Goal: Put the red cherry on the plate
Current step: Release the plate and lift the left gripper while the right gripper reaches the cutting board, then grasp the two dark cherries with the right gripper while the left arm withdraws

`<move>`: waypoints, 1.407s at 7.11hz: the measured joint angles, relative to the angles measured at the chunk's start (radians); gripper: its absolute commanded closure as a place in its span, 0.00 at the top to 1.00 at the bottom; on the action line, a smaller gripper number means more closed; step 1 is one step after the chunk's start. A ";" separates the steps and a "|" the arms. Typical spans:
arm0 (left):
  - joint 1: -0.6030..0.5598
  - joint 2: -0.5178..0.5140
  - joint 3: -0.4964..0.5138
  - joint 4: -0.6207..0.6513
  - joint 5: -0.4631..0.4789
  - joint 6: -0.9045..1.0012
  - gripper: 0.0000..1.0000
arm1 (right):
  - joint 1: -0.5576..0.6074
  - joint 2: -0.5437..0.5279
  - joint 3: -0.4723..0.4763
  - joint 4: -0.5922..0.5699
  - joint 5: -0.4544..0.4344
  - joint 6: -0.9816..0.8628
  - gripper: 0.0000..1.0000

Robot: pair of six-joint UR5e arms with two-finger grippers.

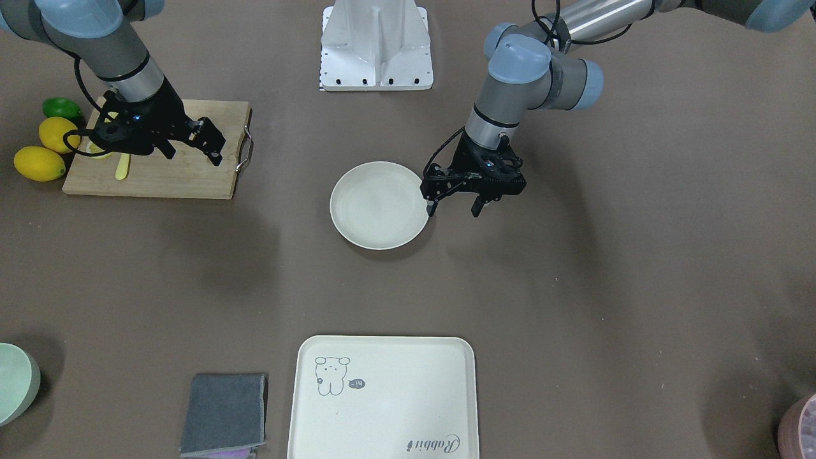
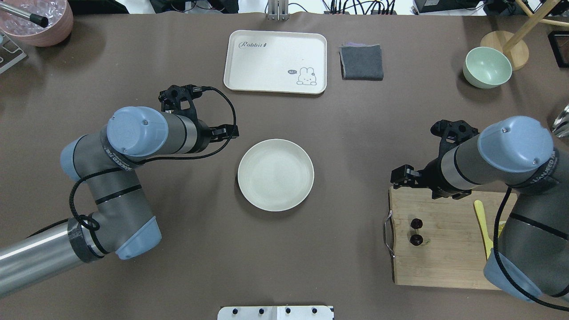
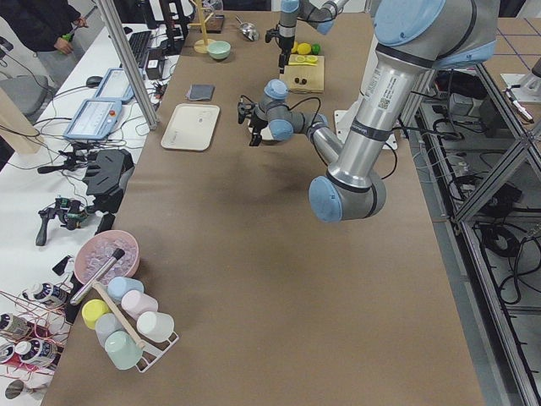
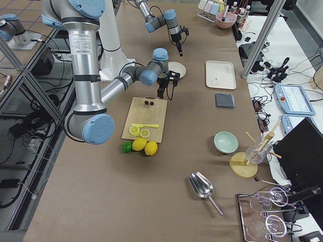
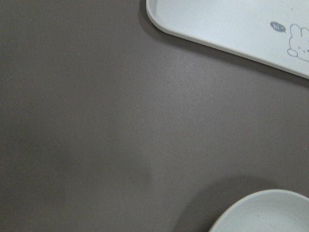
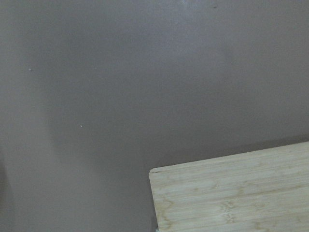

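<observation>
The red cherry point(image 2: 416, 231), two tiny dark fruits joined by a stem, lies on the left part of the wooden cutting board point(image 2: 449, 258); it also shows in the exterior right view as the cherry point(image 4: 149, 103). My right gripper point(image 1: 194, 157) hangs open over the board's far edge, beyond the cherry, holding nothing. The right wrist view holds only a board corner and bare table. The round cream plate point(image 2: 275, 174) sits empty at the table's middle. My left gripper point(image 1: 454, 208) stands open just beside the plate's rim point(image 1: 422, 191), empty.
Two lemons point(image 1: 39, 163) and a lime point(image 1: 62, 108) lie beside the board, with lemon slices and a yellow knife point(image 2: 482, 222) on it. At the far side are the rabbit tray point(image 2: 275, 61), a grey cloth point(image 2: 361, 62) and a green bowl point(image 2: 486, 66).
</observation>
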 measured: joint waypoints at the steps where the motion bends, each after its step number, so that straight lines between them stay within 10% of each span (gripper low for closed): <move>1: -0.022 0.020 0.000 -0.001 -0.009 0.089 0.98 | -0.028 -0.006 -0.004 0.000 -0.013 0.009 1.00; 5: -0.070 0.067 0.001 -0.004 -0.011 0.329 0.98 | -0.091 -0.079 -0.016 0.069 -0.043 -0.021 0.98; 8: -0.073 0.069 0.000 -0.004 -0.013 0.336 0.98 | -0.108 -0.113 -0.041 0.107 -0.046 -0.052 0.73; 10: -0.073 0.070 0.001 -0.004 -0.015 0.338 0.98 | -0.121 -0.111 -0.044 0.109 -0.051 -0.047 0.23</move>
